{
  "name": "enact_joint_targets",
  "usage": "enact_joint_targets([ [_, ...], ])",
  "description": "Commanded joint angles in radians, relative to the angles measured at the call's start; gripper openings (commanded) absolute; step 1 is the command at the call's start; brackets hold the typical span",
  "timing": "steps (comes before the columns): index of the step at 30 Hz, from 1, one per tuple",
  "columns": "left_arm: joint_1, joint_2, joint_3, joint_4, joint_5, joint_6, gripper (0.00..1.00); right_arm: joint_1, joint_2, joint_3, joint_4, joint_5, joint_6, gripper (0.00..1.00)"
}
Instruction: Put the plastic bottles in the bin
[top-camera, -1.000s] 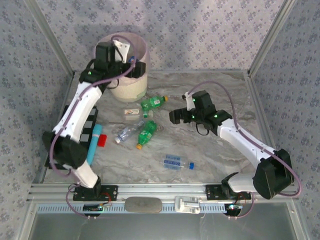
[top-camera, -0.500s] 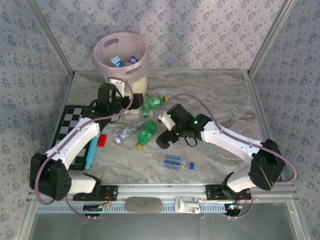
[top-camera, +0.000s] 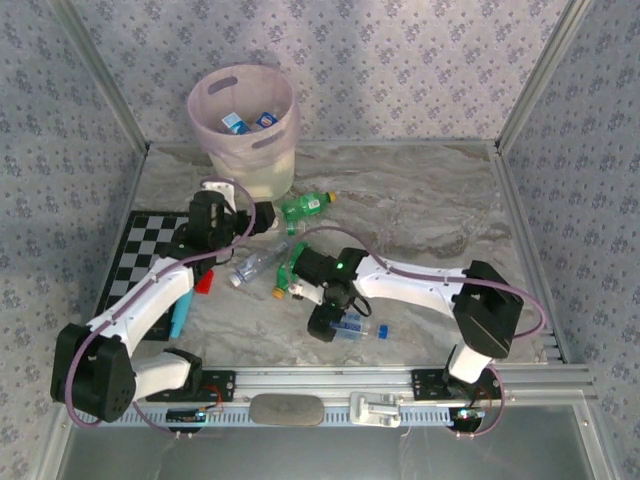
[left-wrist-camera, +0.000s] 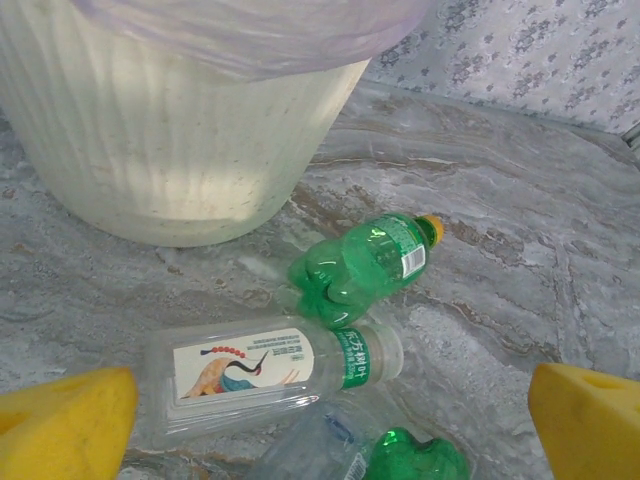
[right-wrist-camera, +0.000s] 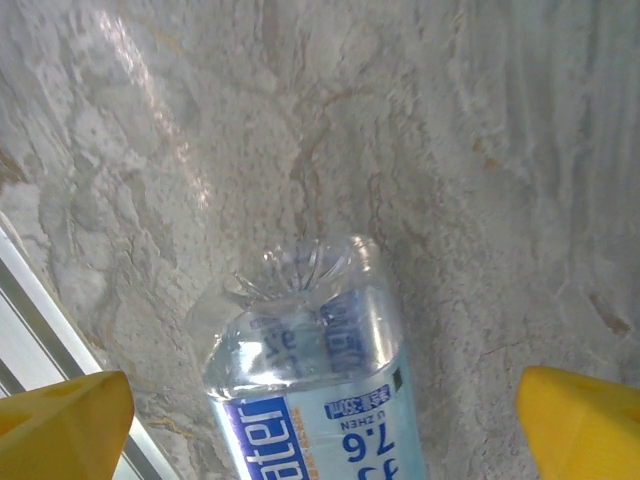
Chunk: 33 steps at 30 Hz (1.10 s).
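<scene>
Two small blue boxes (top-camera: 233, 121) lie in the bin (top-camera: 250, 170) at the far end of the bench (top-camera: 430, 210). Bottles lie out on the bench, so the job has lots left.

A green bottle (top-camera: 305, 206) lies on its side just beside the bin. Right by it is a clear bottle w/ a picture label (left-wrist-camera: 265, 370). Near those, toward the middle, are a plain clear one (top-camera: 248, 268) & a green one w/ an orange cap (top-camera: 290, 275). The blue-label bottle (right-wrist-camera: 310, 400) lies alone near the front edge, well apart from the bin.

The left tool (left-wrist-camera: 330, 385) hangs over the picture-label bottle. It is open as wide as it goes & holds nothing. The right tool (right-wrist-camera: 325, 410) hangs over the blue-label bottle, also wide open & empty. Its yellow pads (right-wrist-camera: 60, 420) sit on each side of the bottle, not touching.

So this looks like the reach-&-grab step, for both arms at once.

Nxt, each tool prob needs to go down till the pads sit around the bottle's middle, then squeeze, lift & carry it over the bin's rim. The right one has the longer trip. Round bottles may roll or slip, so squeeze at the middle.
</scene>
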Motion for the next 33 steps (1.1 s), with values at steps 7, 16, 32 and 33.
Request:
enact_joint_targets([
  [7,0.010,-0.020,-0.017,0.057,-0.006,-0.028,1.00,0.035,0.097,-0.002,-0.061,0.064,-0.034,0.98],
  [16,0.014,-0.013,-0.018,0.062,-0.002,-0.041,1.00,0.028,0.129,-0.002,-0.041,0.062,-0.046,0.73],
  [32,-0.025,-0.039,-0.060,0.158,0.024,-0.134,1.00,-0.221,-0.027,0.069,0.054,-0.153,0.043,0.39],
  [33,-0.033,-0.037,-0.060,0.162,0.024,-0.136,1.00,-0.248,-0.043,0.073,0.084,-0.168,0.061,0.40],
])
